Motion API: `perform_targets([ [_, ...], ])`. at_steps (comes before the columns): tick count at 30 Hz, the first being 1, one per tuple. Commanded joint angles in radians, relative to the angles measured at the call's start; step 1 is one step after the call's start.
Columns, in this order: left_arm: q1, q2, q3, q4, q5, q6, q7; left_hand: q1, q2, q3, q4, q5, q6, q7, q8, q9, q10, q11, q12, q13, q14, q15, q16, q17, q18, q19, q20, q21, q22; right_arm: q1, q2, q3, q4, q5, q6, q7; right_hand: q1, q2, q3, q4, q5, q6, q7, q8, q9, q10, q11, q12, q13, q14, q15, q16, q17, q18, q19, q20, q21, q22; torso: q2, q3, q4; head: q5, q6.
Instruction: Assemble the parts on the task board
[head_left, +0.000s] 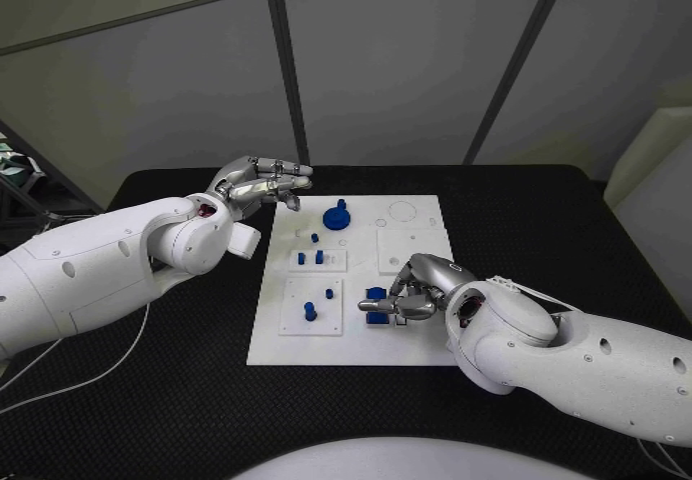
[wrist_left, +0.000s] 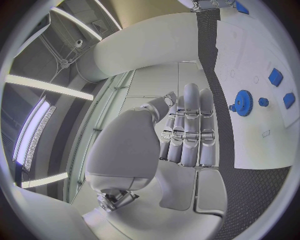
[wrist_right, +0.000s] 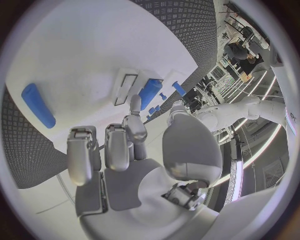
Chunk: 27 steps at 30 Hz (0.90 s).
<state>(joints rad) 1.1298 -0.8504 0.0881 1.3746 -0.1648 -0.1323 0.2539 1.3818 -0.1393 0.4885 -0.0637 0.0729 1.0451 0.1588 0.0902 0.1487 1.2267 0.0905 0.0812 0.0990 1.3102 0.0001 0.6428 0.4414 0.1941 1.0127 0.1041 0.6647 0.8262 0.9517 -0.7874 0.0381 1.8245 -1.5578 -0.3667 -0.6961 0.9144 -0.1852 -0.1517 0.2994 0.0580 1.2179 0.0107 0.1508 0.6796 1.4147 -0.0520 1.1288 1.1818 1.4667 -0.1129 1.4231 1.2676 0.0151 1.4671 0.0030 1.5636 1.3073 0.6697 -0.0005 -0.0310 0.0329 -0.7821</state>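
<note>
**Board partly filled, right hand above the near parts**

The task board (head_left: 353, 280) lies mid-desk (head_left: 173, 420). A blue gear (head_left: 336, 216) sits at its far end, and small blue pegs (head_left: 310, 258) stand in the middle plates, another peg (head_left: 310, 312) nearer. Round outlines at the far right corner look unfilled, so I judge assembly about half done.

The right hand (head_left: 411, 290) curls high over blue blocks (head_left: 376, 305) at the near right; whether it pinches one I cannot tell. The left hand (head_left: 260, 185) hovers off the far left edge, fingers together and bent, holding nothing.
</note>
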Motion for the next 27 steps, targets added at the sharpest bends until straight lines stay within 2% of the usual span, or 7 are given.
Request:
perform_targets([
  [1,0.001,0.001,0.001,0.001,0.005,0.012,0.002,-0.006,0.006,-0.005,-0.002,-0.002,0.004,0.002,-0.005,0.001,-0.004,-0.001,0.002,0.001,0.002,0.003,-0.005,-0.001,-0.012,0.000,0.004,-0.005,-0.001,0.001,-0.007,0.001,0.010,-0.040,-0.023,-0.044,0.009,0.005,-0.001,-0.001,-0.004,0.010,-0.001,-0.007,0.005,0.000,-0.006,-0.004,-0.001,0.044,-0.006,-0.007,-0.001,-0.011,0.097,-0.010,-0.006,0.251,0.001,0.0000,0.0003,-0.002,0.004],
  [6,0.001,0.000,0.001,0.000,0.005,0.012,0.002,-0.006,0.006,-0.005,-0.002,-0.002,0.004,0.002,-0.005,0.001,-0.004,-0.001,0.002,0.001,0.002,0.003,-0.005,-0.001,-0.012,0.000,0.004,-0.005,-0.001,0.001,-0.023,0.000,0.025,-0.043,-0.013,-0.008,0.209,0.052,0.054,-0.039,-0.002,0.010,-0.002,-0.013,0.023,0.002,-0.007,-0.006,0.002,0.045,-0.007,-0.007,0.002,-0.011,0.097,-0.010,-0.005,0.252,0.000,0.0001,-0.0010,0.000,0.004],
  [10,0.001,0.001,0.001,0.000,0.005,0.012,0.002,-0.006,0.006,-0.005,-0.002,-0.002,0.004,0.002,-0.005,0.001,-0.004,-0.001,0.002,0.001,0.002,0.003,-0.005,-0.001,-0.012,0.000,0.004,-0.005,-0.001,0.001,-0.033,0.000,0.032,-0.045,-0.009,0.006,0.309,0.064,0.064,-0.092,-0.002,0.006,-0.001,-0.019,0.033,0.000,-0.006,-0.012,0.000,0.044,-0.006,-0.010,0.000,-0.011,0.096,-0.010,-0.008,0.249,0.000,-0.0006,0.0000,-0.001,0.004],
  [12,0.001,0.001,0.001,-0.001,0.005,0.012,0.002,-0.006,0.006,-0.005,-0.002,-0.002,0.004,0.002,-0.005,0.001,-0.004,-0.001,0.002,0.001,0.002,0.003,-0.005,-0.001,-0.012,0.000,0.004,-0.005,-0.001,0.001,-0.043,0.000,0.036,-0.047,-0.029,0.016,0.324,0.073,0.064,-0.102,0.006,0.004,0.001,-0.022,0.035,0.000,-0.005,-0.013,0.000,0.044,-0.006,-0.011,-0.001,-0.010,0.096,-0.010,-0.009,0.249,0.000,-0.0002,0.0003,-0.003,0.006],
  [18,0.001,0.000,0.001,-0.002,0.005,0.011,0.002,-0.006,0.006,-0.005,-0.002,-0.002,0.004,0.002,-0.005,0.001,-0.004,-0.001,0.002,0.001,0.002,0.003,-0.005,-0.001,-0.012,0.000,0.004,-0.005,-0.001,0.001,-0.118,0.012,0.058,0.080,-0.130,0.126,0.331,0.098,0.042,-0.109,0.144,-0.059,0.022,-0.075,0.020,-0.013,0.011,-0.046,-0.021,0.039,0.006,-0.027,-0.024,-0.005,0.087,-0.001,-0.027,0.232,0.000,0.0004,-0.0020,-0.007,0.010],
  [23,0.001,0.000,0.000,-0.003,0.005,0.010,0.002,-0.006,0.006,-0.005,-0.002,-0.002,0.004,0.002,-0.005,0.001,-0.004,-0.001,0.002,0.001,0.002,0.003,-0.005,-0.001,-0.012,0.000,0.004,-0.005,-0.001,0.002,-0.195,0.029,0.079,0.243,-0.157,0.210,0.313,0.114,0.026,-0.095,0.166,-0.104,0.037,-0.091,-0.002,-0.021,0.024,-0.065,-0.035,0.038,0.016,-0.034,-0.032,-0.003,0.083,0.008,-0.034,0.226,-0.001,-0.0003,-0.0050,-0.011,0.013],
  [27,0.000,0.002,0.000,-0.004,0.005,0.010,0.002,-0.006,0.006,-0.005,-0.002,-0.002,0.004,0.002,-0.005,0.001,-0.004,-0.001,0.002,0.001,0.002,0.003,-0.005,-0.001,-0.012,0.000,0.004,-0.005,-0.001,0.003,-0.270,0.036,0.093,0.304,-0.113,0.237,0.322,0.130,0.022,-0.096,0.173,-0.122,0.042,-0.091,-0.023,-0.025,0.028,-0.078,-0.044,0.038,0.020,-0.035,-0.032,-0.003,0.083,0.014,-0.036,0.225,-0.001,0.0005,-0.0063,-0.021,0.016],
])
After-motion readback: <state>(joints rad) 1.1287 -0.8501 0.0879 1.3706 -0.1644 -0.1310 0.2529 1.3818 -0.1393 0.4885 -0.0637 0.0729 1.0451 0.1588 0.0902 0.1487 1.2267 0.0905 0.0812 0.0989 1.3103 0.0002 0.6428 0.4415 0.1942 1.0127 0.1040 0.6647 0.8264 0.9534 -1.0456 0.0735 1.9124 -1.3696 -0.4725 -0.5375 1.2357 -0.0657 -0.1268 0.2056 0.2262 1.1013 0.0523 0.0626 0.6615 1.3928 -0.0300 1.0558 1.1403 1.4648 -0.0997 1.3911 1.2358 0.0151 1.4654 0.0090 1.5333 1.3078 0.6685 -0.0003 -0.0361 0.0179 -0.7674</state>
